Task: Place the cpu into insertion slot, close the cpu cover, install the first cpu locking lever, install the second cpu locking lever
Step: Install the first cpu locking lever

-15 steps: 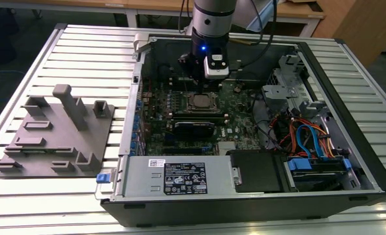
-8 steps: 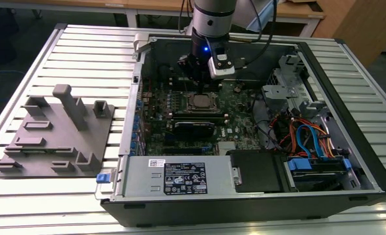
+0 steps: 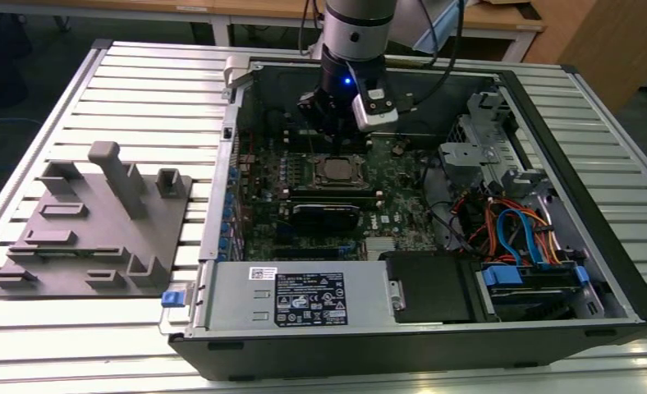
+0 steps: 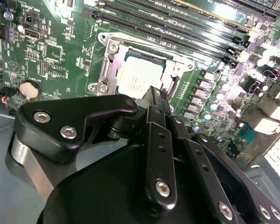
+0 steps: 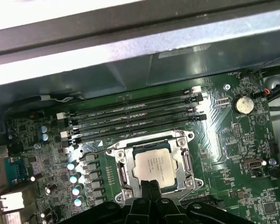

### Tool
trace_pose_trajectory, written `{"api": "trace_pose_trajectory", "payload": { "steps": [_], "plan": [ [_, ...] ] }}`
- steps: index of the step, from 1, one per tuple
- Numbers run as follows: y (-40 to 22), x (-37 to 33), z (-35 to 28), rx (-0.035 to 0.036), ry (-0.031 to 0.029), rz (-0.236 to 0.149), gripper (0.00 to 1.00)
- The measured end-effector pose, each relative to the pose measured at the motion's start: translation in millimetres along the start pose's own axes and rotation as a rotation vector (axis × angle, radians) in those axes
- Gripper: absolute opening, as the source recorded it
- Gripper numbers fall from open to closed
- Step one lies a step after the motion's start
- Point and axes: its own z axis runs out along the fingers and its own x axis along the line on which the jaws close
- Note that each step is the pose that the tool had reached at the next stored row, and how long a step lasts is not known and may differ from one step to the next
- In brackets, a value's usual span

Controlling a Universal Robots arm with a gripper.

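A slatted metal table (image 3: 104,345) carries it all. The open computer case (image 3: 433,349) lies on its side across the middle and the exterior view's right. Towards the exterior view's left, just beside the case, sits a flat grey fixture plate (image 3: 83,246) with upright blocks.

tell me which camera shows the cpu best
The first wrist view: the cpu sits nearly whole and head-on, one edge behind the gripper. The second wrist view shows the cpu at a slant, one corner covered by the gripper. In the exterior view the cpu is just a small square.
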Motion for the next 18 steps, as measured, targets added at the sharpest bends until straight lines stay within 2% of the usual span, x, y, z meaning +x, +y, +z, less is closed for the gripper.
{"api": "trace_pose_trajectory", "payload": {
  "steps": [5, 11, 13, 16, 18],
  "plan": [
    [-0.1, 0.7, -5.1, -0.0011, -0.0019, -0.018, 0.10],
    [-0.1, 0.7, -4.9, -0.0012, -0.0003, -0.110, 0.10],
    [-0.2, 1.3, -4.7, -0.0013, -0.0002, -0.122, 0.10],
    [-1.6, 7.9, -4.7, -0.0018, -0.0029, -0.124, 0.10],
    [-3.5, 16.5, -4.6, -0.0050, -0.0093, -0.125, 0.10]
  ]
}}
